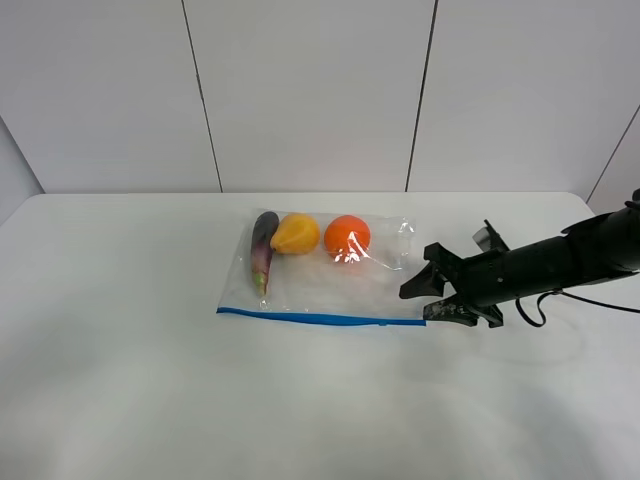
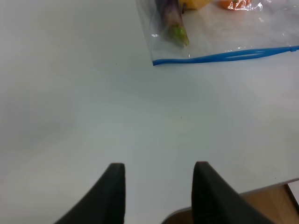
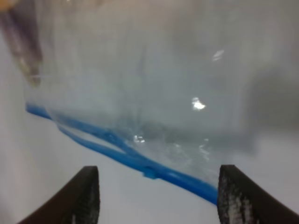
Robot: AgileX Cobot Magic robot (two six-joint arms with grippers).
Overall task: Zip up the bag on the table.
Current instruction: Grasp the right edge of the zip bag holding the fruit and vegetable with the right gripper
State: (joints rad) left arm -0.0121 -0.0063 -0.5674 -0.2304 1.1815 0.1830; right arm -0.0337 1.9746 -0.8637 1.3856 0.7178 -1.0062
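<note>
The clear bag lies flat on the white table, holding a purple eggplant, a yellow fruit and an orange. Its blue zipper strip runs along the near edge. My right gripper is open at the bag's right end, low over the table. In the right wrist view the zipper strip and its small slider lie between the spread fingers of the right gripper, untouched. My left gripper is open over bare table, well short of the bag.
Grey wall panels stand behind the table. A cable trails from the right arm over the tabletop. In the left wrist view, the table's edge shows close to the left fingers, with brown floor beyond.
</note>
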